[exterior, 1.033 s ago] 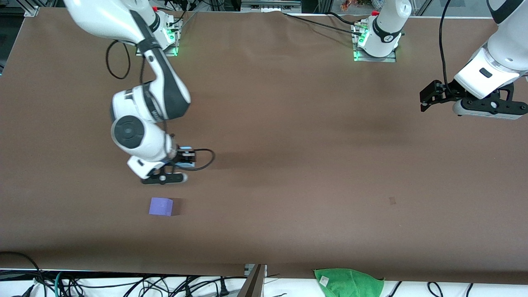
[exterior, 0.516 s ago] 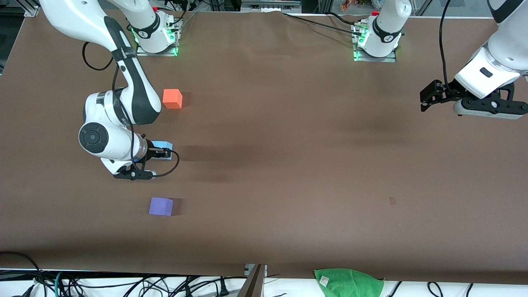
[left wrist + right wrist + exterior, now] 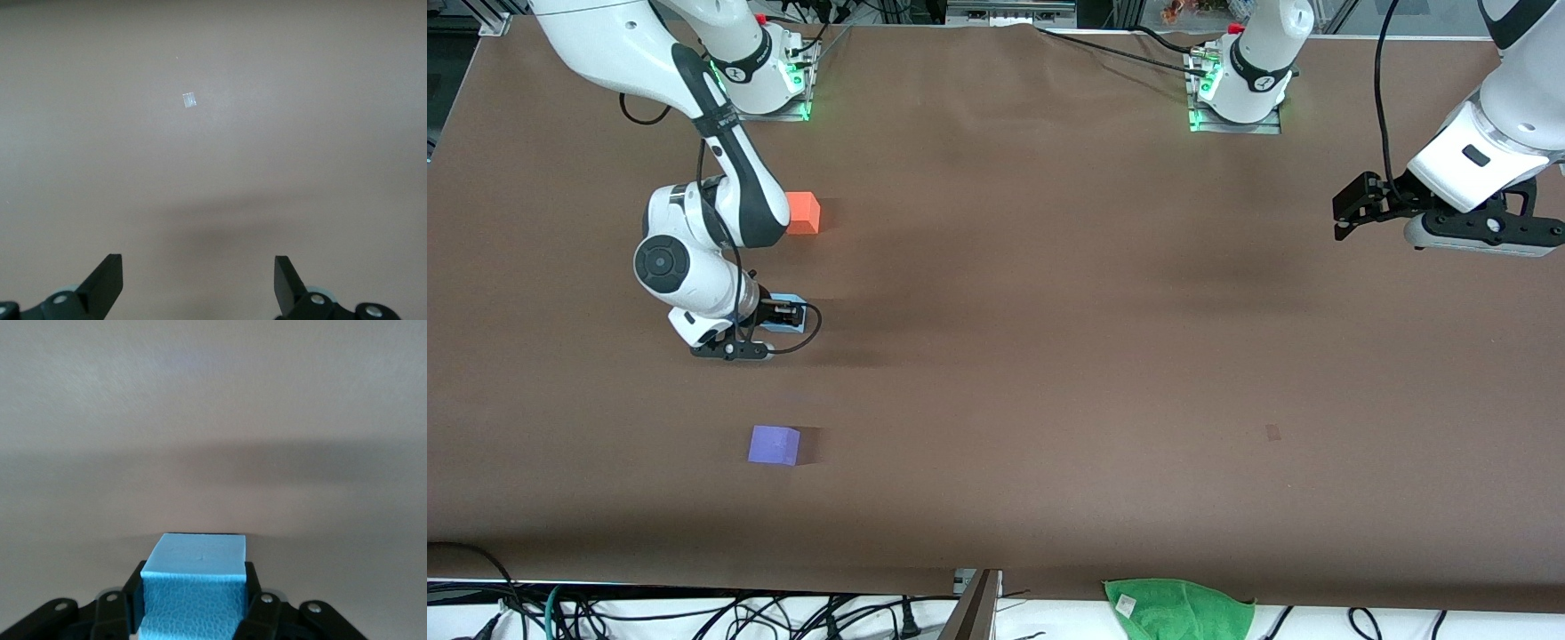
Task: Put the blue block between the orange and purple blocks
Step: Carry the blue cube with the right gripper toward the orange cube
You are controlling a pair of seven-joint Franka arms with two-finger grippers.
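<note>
So right now we've got the blue block pinched in the right gripper, fingers clamped on two opposite side faces with the lower part sticking out past the tips. It's hanging over the table roughly between the orange block and the purple block, a bit closer to the orange one. Judging by the pebbly surface in the right wrist view, we'd bet it's foam: very light, slightly squishy, grippy rather than slick, not fragile. Flat parallel sides are the obvious place to hold it, and that's what we're doing. Main worry is it sticking to a pad or tipping on release. The left gripper waits open over bare table at the left arm's end, holding nothing.
</note>
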